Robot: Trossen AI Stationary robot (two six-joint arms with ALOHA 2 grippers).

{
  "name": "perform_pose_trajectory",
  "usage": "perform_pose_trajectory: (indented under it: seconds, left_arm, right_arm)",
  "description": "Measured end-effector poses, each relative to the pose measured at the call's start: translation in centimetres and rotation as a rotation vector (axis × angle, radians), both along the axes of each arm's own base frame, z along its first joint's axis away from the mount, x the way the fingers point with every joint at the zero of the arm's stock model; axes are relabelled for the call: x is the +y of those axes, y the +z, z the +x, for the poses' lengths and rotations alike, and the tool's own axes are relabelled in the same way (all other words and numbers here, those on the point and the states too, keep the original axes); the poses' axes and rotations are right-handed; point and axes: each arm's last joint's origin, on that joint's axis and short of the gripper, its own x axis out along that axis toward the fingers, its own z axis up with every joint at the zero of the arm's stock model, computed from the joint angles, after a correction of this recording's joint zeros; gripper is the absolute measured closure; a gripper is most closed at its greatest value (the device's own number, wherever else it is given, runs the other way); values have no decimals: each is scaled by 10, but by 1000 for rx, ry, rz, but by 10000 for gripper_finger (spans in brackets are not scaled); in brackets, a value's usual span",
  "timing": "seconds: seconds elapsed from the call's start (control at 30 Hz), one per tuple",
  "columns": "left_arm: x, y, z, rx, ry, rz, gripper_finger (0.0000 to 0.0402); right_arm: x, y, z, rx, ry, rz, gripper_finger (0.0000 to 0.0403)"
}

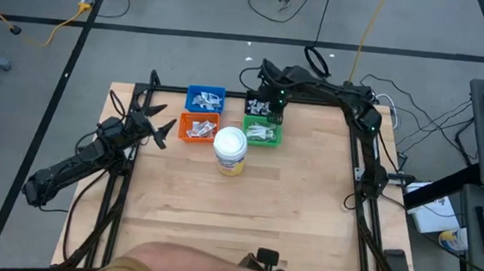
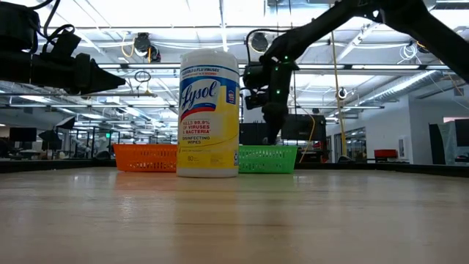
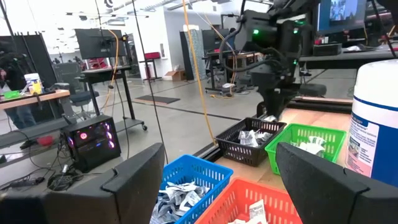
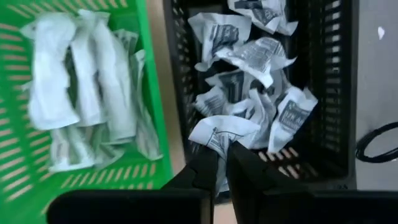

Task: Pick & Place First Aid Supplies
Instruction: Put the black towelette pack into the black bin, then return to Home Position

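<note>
Table: a pale wooden table (image 1: 219, 212) carried all the work, with one arm along each side.
Arms: two were counted. The left arm lay along the table's left edge; the right arm reached in from the right rear to the bins.
Jar: one white-lidded wipes jar (image 1: 230, 149) stood upright just in front of the bins, between the orange and green ones.
Bins: four were counted, set in a tight two-by-two block at the table's rear centre: blue bin (image 1: 205, 99) behind orange bin (image 1: 198, 129), black bin (image 1: 259, 107) behind green bin (image 1: 262, 134).
Supplies: the first aid supplies (image 4: 249, 81) lay sorted in all four bins. The black bin held about seven crumpled square packets with dark print; the green bin held roughly five long white wrapped strips (image 4: 87, 93), their long axes running side to side. The counts are approximate, as the pieces overlapped.
Right gripper: the right gripper (image 4: 222, 163) hung over the near end of the black bin, fingers almost together and nipping the edge of one printed packet (image 4: 217, 135). Whether that packet was truly gripped or merely touched could not be settled.
Key relation: that packet lay directly ahead of the right fingertips, so the right arm was much the nearer.
Left gripper: the left gripper (image 3: 236, 180) waited well left of the bins, spread wide and empty, facing the blue and orange bins.
</note>
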Motion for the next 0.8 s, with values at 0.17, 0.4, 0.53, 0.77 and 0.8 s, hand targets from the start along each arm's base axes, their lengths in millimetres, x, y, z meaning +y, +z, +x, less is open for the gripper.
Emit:
perform_pose_trajectory:
  seconds: [0.17, 0.4, 0.53, 0.77, 0.8]
  left_arm:
    - [0, 0, 0, 0, 0, 0, 92]
    - [0, 0, 0, 0, 0, 0, 92]
    - [0, 0, 0, 0, 0, 0, 91]
    - [0, 0, 0, 0, 0, 0, 91]
    - [0, 0, 0, 0, 0, 0, 92]
  right_arm:
    - [-7, -5, 2, -12, -2, -14, 374]
    - [-13, -3, 8, -81, 70, -96, 347]
    - [-13, -3, 9, -86, 82, -105, 318]
    - [-11, 4, 8, -117, -15, -88, 266]
    - [-11, 9, 7, -136, -42, -90, 260]
